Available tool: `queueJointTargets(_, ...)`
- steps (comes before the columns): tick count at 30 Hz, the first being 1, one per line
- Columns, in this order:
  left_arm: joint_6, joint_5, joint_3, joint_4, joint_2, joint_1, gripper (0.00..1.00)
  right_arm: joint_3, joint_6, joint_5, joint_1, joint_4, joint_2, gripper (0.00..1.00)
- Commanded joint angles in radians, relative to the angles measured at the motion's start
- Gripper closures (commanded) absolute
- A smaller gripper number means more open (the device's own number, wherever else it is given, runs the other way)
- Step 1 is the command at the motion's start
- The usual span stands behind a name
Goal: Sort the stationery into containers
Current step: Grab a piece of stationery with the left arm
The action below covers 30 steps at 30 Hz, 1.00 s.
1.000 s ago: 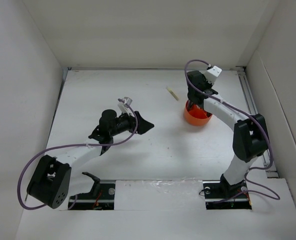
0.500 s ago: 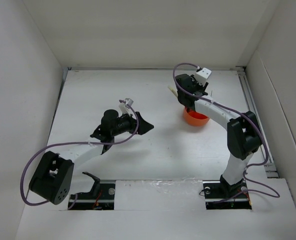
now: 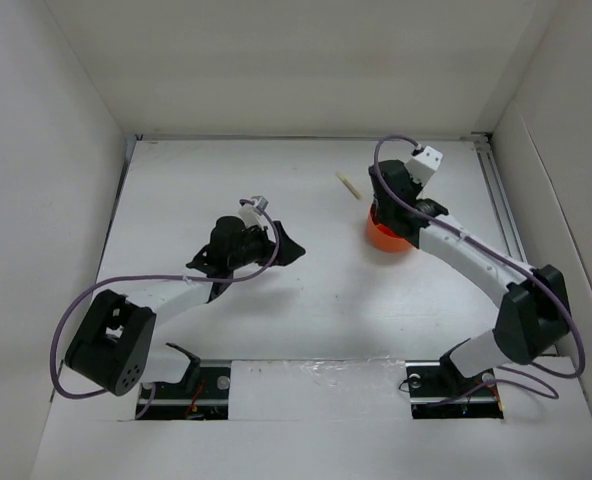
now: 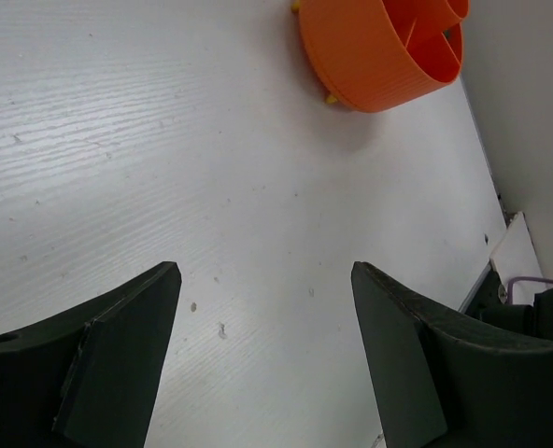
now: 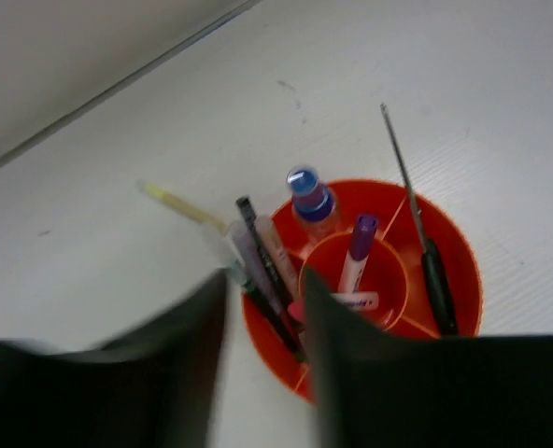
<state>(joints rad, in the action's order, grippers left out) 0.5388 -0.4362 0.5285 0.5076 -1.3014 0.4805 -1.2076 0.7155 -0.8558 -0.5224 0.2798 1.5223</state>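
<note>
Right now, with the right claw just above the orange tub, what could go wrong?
1. The right claw hangs close over the orange tub, where pens lean out over the rim; pulling away sideways might catch them and tip the tub.
2. The screwdriver stands steeply, point well past the rim, so a knock could flip it out.
3. A pale stick lies on the table beside the tub; reaching for it may brush the tub.

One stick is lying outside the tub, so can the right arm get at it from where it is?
Probably yes. The right gripper hangs open over the tub, and the stick lies flat on the table close beside the tub, with nothing between them.
</note>
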Motion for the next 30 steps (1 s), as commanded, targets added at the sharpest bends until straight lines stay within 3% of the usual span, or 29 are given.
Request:
queueJointTargets(1,-0.013,0.098,0.091,-0.044,-0.027,0.051,0.29,0.1,0.022,0.147,-0.042,-0.056,-0.117,0.72)
queueJointTargets(3,-0.013,0.169,0.129,-0.082,-0.044,0.098,0.29,0.135,0.033,0.176,-0.053,-0.056,-0.138,0.92)
queueJointTargets(5,-0.013,0.244,0.204,-0.145,-0.093,0.156,0.29,0.173,0.053,0.214,-0.053,-0.071,-0.209,1.0)
queueJointTargets(9,0.027,0.26,0.301,-0.172,-0.203,0.168,0.33,0.255,0.065,0.294,-0.074,-0.099,-0.316,1.0)
queueJointTargets(14,0.069,0.341,0.45,-0.224,-0.363,0.201,0.46,0.312,0.078,0.325,-0.083,-0.099,-0.447,1.0)
queueJointTargets(16,0.079,0.386,0.546,-0.274,-0.449,0.211,0.53,0.327,0.087,0.366,-0.074,-0.099,-0.481,0.87)
queueJointTargets(18,0.098,0.398,0.606,-0.308,-0.525,0.222,0.55,0.345,0.096,0.399,-0.064,-0.128,-0.52,0.77)
queueJointTargets(19,0.098,0.424,0.66,-0.317,-0.547,0.222,0.56,0.359,0.096,0.415,-0.064,-0.128,-0.531,0.67)
queueJointTargets(22,0.122,0.451,0.772,-0.362,-0.623,0.231,0.56,0.368,0.096,0.463,-0.054,-0.128,-0.573,0.56)
queueJointTargets(30,0.161,0.573,1.079,-0.517,-0.831,0.241,0.53,0.401,0.096,0.55,-0.054,-0.137,-0.7,0.51)
